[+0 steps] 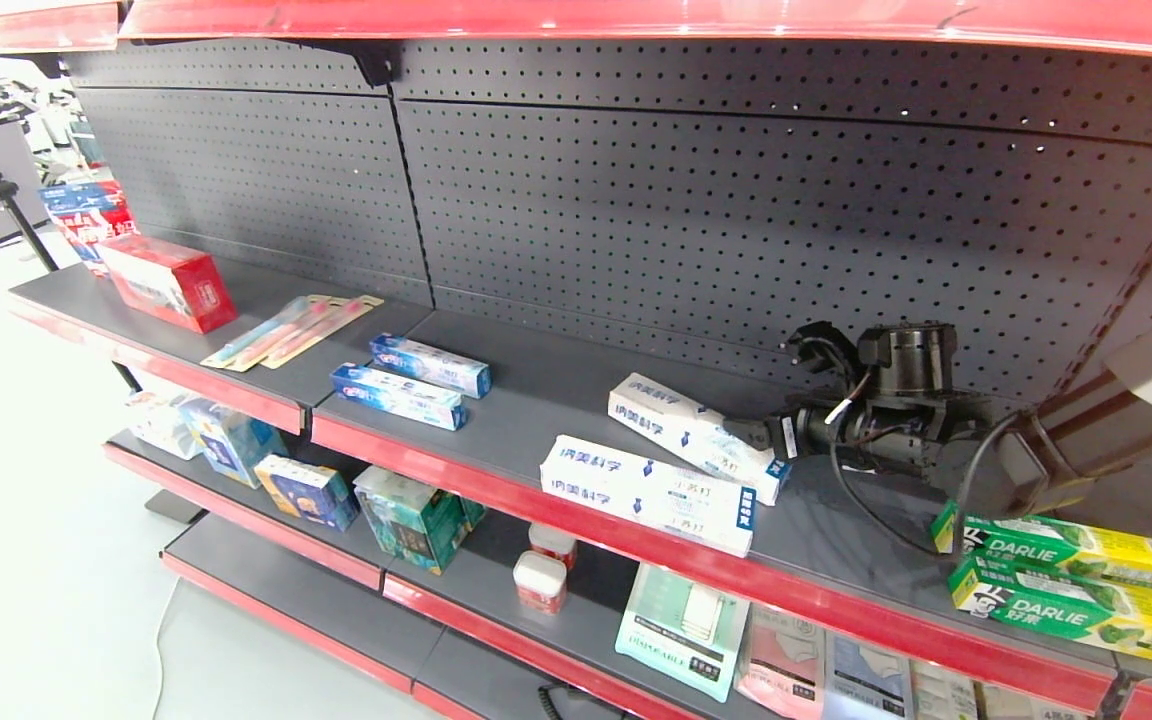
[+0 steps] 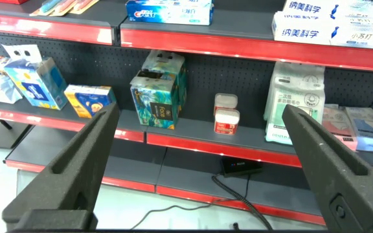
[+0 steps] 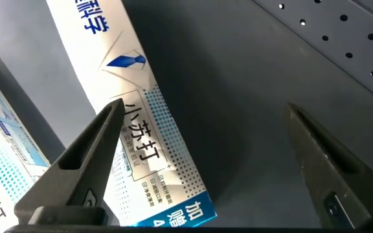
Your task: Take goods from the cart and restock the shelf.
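the fingers (image 3: 89, 155) of the right gripper (image 3: 204, 110) stand spread, clamping nothing, one close over the end of the white box (image 3: 138, 129), which lies flat on the shelf (image 1: 536, 400) just behind the front box (image 1: 648, 492). the left gripper (image 2: 199, 123), also spread and empty, hangs lower than the front box. next the right arm should move toward the front box to straddle the end of the white box behind it without nudging either box.
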Robot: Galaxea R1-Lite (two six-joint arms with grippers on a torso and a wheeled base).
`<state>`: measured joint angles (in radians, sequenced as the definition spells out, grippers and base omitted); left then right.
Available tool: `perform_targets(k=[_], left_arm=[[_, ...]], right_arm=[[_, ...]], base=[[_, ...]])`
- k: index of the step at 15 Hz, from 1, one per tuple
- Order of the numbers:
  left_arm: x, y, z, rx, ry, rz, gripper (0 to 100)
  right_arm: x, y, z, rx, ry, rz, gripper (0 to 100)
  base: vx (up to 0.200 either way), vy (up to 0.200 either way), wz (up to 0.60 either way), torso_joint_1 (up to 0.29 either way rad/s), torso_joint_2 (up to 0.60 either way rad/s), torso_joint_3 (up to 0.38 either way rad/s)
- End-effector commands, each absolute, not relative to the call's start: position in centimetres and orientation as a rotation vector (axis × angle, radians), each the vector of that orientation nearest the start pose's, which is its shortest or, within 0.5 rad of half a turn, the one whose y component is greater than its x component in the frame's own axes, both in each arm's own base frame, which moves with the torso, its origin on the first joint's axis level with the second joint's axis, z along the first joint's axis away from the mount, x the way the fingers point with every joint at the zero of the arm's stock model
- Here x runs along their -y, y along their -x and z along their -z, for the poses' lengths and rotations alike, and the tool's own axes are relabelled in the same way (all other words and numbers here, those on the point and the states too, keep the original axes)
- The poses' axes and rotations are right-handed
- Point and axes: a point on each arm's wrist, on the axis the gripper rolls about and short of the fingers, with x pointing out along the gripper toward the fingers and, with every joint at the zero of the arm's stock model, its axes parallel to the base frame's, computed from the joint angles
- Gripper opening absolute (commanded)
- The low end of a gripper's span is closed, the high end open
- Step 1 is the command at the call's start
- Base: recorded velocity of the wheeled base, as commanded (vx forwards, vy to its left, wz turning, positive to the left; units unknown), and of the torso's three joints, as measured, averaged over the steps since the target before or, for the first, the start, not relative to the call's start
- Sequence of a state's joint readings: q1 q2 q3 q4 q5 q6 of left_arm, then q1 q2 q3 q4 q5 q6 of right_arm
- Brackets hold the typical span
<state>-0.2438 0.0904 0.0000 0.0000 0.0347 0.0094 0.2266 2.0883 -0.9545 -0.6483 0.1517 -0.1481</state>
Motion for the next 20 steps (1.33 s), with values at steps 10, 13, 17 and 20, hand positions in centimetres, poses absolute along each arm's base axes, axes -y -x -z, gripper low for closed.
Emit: perform_targets(k=[10,13,17,20], left_arm=[[-0.5,1.5,-7.7,-0.09,-0.022,0.209,100],[-0.5,1.5,-7.7,-0.09,-0.022,0.209,100],[-0.5,1.5,-7.7,-0.09,-0.022,0.209,100],[-0.5,1.5,-7.7,-0.09,-0.022,0.209,100]], right_arm=[[-8.8,-34.0,-10.4,-0.457,0.175,-0.432,100],[-8.9,-33.5,-9.9,-0.476,0.18,-0.44,100],[-9.1,-33.5,-8.4,-0.515,0.228,-0.46,100],[-9.0,-33.9,-7.8,-0.524,0.244,-0.459,100]], base=[[0.0,0.0,0.0,0.0,0.0,0.0],[0.0,0.0,0.0,0.0,0.0,0.0],[0.0,0.0,0.0,0.0,0.0,0.0],[0.0,0.0,0.0,0.0,0.0,0.0]])
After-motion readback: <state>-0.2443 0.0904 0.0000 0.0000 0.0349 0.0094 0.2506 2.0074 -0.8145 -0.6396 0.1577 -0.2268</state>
